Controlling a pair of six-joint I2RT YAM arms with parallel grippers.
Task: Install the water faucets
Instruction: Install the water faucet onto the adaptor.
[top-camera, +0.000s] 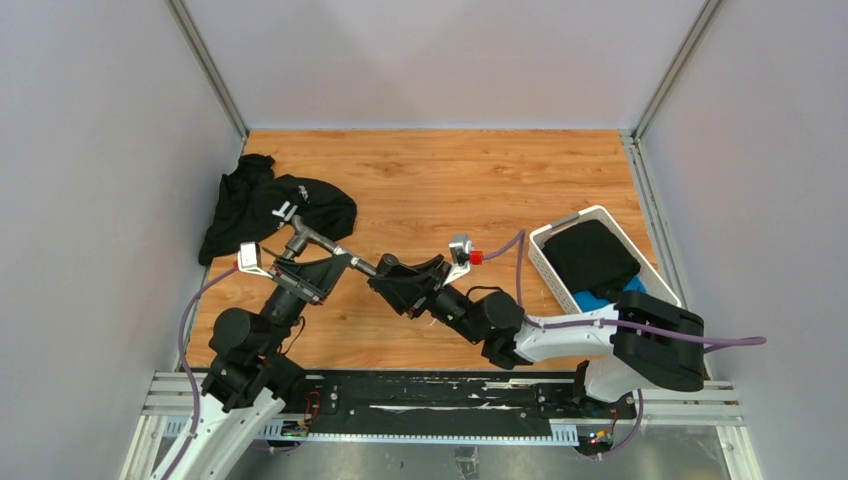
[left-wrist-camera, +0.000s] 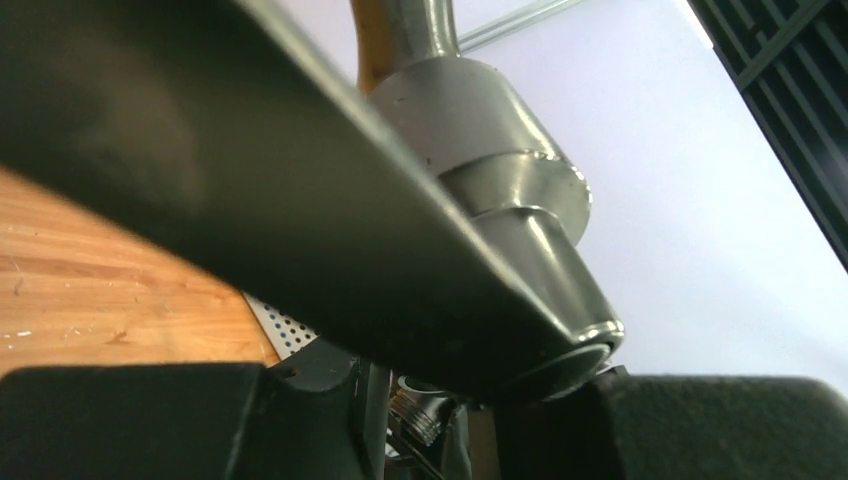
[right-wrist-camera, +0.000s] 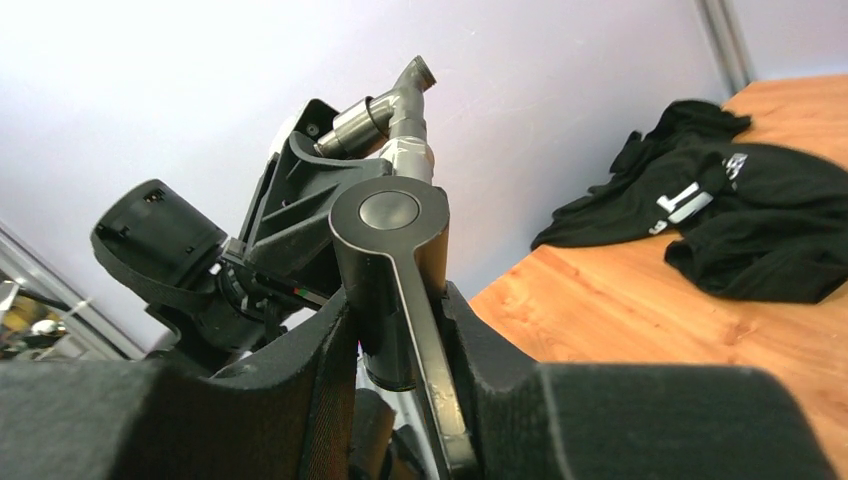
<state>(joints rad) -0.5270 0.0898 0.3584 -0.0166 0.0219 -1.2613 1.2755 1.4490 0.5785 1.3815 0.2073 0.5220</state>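
Top view, faucet: I see the slim dark-grey metal water faucet (top-camera: 325, 244) held above the left-centre of the wooden table (top-camera: 450, 180).
Left wrist, jaws: my left gripper (left-wrist-camera: 430, 430) is clamped on its brushed-steel, stepped conical stem.
Right wrist, jaws: my right gripper (right-wrist-camera: 400, 340) pinches its round dark cap with the thin lever.

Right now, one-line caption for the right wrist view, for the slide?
Right gripper clamps the lever-handled faucet body; behind it, left gripper holds the grey spout; black garment on the table.
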